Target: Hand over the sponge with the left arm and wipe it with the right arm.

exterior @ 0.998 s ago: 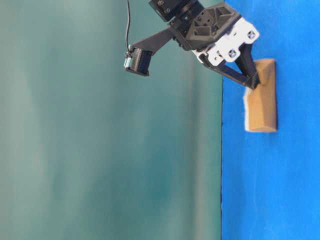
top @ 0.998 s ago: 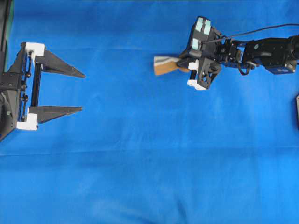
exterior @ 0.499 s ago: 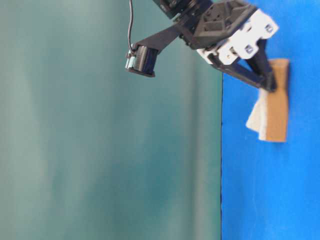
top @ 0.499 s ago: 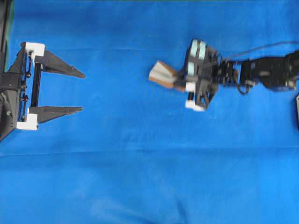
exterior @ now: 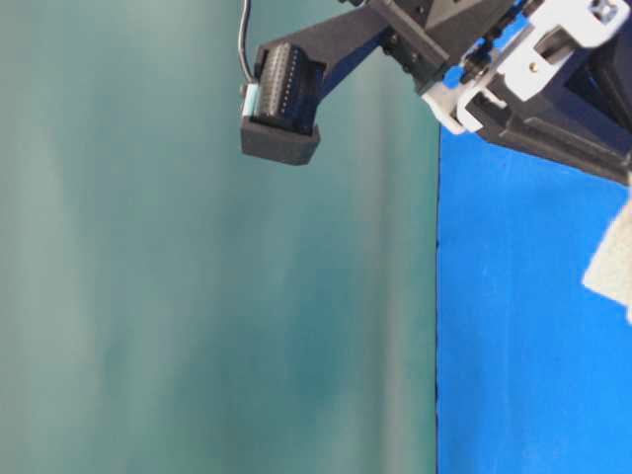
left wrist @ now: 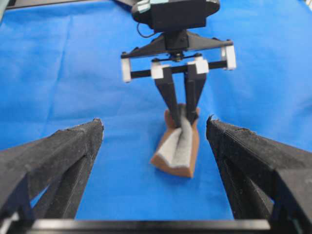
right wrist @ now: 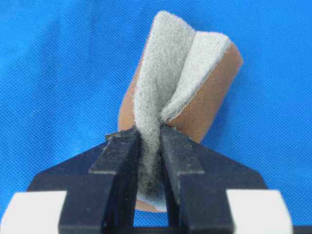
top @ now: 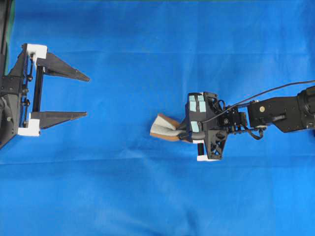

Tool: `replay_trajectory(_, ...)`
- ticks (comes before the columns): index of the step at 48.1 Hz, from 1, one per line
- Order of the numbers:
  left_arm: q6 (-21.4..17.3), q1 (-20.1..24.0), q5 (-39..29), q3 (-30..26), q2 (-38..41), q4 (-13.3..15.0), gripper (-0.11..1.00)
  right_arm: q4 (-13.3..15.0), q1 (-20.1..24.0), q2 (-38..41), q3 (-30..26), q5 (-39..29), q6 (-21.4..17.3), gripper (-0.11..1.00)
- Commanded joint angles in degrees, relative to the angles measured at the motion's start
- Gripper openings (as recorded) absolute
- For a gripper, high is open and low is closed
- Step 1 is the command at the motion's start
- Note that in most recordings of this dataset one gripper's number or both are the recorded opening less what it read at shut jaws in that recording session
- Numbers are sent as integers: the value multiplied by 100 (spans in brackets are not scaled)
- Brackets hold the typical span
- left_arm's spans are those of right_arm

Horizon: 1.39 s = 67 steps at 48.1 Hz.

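Moved since a second ago: right gripper (top: pixel 186 136) and the sponge (top: pixel 164 130) have shifted from the upper middle of the blue cloth (top: pixel 147 196) down to just right of centre; the left gripper (top: pixel 84 96) has not changed place.
Right gripper state: clenched on the sponge, fingers (right wrist: pixel 122 156) pinching its near end so the soft top folds into a crease.
Left gripper state: spread wide, nothing between its fingers (left wrist: pixel 58 151).
Sponge location: in the right gripper's grip, near the middle of the cloth, well apart from the left gripper; whether it touches the cloth I cannot tell.
Done: judging by who holds it, the handover has not happened yet.
Left: the wiping itself appears under way or about to continue; how much remains cannot be judged.
Sponge direction: long axis roughly left-right in the overhead view, free end toward the left gripper, slightly tilted; grey face pinched in, brown layer outside.
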State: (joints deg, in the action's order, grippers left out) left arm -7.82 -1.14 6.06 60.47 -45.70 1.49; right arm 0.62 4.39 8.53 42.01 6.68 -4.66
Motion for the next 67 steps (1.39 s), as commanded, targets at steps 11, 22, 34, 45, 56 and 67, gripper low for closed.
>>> replay_trajectory(11,0,18,26,-53,9,9,93,316,-949,-193,18,-53,202,20)
replay_trajectory(22,35,18,26,-44,9,9,93,606,-2162,-272,26,-18,431,20)
replay_trajectory(34,35,18,26,-44,9,9,93,712,-2593,-272,-62,0,589,20)
replay_trajectory(45,26,18,26,-44,9,9,93,703,-2452,-272,-9,0,519,20)
replay_trajectory(56,35,18,26,-44,9,18,93,545,-1608,-272,88,0,422,20)
replay_trajectory(67,35,18,44,-44,9,9,93,334,-404,-272,97,-35,35,20)
